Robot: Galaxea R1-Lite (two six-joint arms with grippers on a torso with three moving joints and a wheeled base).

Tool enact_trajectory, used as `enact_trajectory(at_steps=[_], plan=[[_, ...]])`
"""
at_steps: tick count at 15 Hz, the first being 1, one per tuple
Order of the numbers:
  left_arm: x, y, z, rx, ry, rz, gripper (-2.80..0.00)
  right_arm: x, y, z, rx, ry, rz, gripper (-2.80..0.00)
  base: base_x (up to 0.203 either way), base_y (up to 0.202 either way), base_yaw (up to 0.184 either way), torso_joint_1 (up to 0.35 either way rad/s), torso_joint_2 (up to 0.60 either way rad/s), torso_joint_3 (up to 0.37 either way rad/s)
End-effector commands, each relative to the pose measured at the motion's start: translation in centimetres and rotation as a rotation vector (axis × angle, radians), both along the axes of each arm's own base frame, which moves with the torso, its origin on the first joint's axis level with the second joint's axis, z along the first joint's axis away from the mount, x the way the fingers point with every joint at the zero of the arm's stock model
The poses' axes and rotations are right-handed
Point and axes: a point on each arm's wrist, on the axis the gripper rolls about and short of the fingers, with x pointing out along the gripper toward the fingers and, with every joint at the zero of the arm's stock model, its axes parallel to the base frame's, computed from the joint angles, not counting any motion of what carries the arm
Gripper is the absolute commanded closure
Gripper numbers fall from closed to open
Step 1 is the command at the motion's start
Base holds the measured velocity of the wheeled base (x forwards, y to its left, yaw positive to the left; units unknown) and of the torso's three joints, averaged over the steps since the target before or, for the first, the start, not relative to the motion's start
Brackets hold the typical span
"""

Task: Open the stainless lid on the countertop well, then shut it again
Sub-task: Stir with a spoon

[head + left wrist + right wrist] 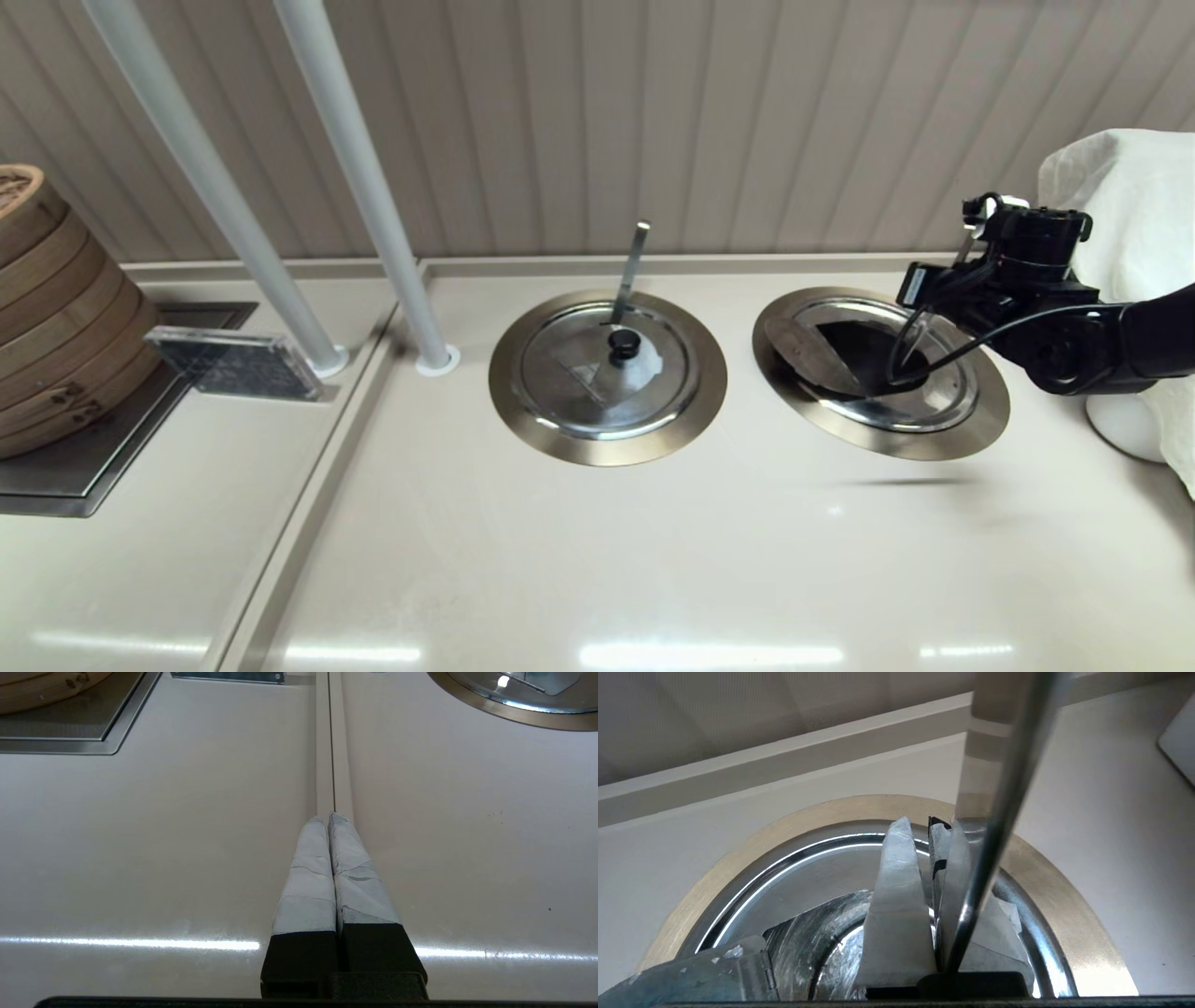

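The stainless lid (934, 401) sits in the right-hand countertop well (992, 406). Its half-flap (798, 353) stands folded up toward the left, baring a dark opening (864, 350). My right gripper (913, 336) hangs over the back right part of the well, reaching in from the right. In the right wrist view its taped fingers (896, 891) are pressed nearly together and nothing shows between them; the gripper (920, 823) points at the far rim. The slanted steel utensil handle (999, 765) rises right beside them. The lid's black knob is hidden. My left gripper (327, 815) is shut and parked low over bare counter.
The twin lid (579, 373), with a whitish patch and a near-upright handle (633, 266), covers the left well. Two slanted grey posts (373, 187) stand to the left of it. Bamboo steamers (47, 308) and a clear block (233, 362) are far left. A white cloth-covered object (1139, 233) stands behind my right arm.
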Motion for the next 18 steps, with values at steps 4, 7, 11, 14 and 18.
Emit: enact_trajectory(at_steps=[4, 7, 11, 14, 18], plan=[[0.0, 0.0, 0.0, 0.0, 0.0, 0.001, 0.0, 1.6, 0.4, 0.8, 0.006, -0.096, -0.08, 0.0, 0.0, 0.0, 0.0, 0.0, 0.0, 0.0], [0.0, 0.0, 0.0, 0.0, 0.0, 0.002, 0.0, 1.0, 1.8, 2.0, 0.057, -0.135, -0.051, 0.0, 0.0, 0.0, 0.0, 0.0, 0.0, 0.0], [0.0, 0.0, 0.0, 0.0, 0.0, 0.002, 0.0, -0.4, 1.7, 2.0, 0.047, -0.075, -0.021, 0.0, 0.0, 0.0, 0.0, 0.0, 0.0, 0.0], [0.0, 0.0, 0.0, 0.0, 0.0, 0.0, 0.0, 0.2, -0.1, 1.4, -0.014, -0.052, -0.061, 0.0, 0.0, 0.0, 0.0, 0.0, 0.0, 0.0], [0.0, 0.0, 0.0, 0.0, 0.0, 0.002, 0.0, 1.6, -0.3, 1.7, -0.015, -0.097, -0.117, 0.0, 0.0, 0.0, 0.0, 0.0, 0.0, 0.0]])
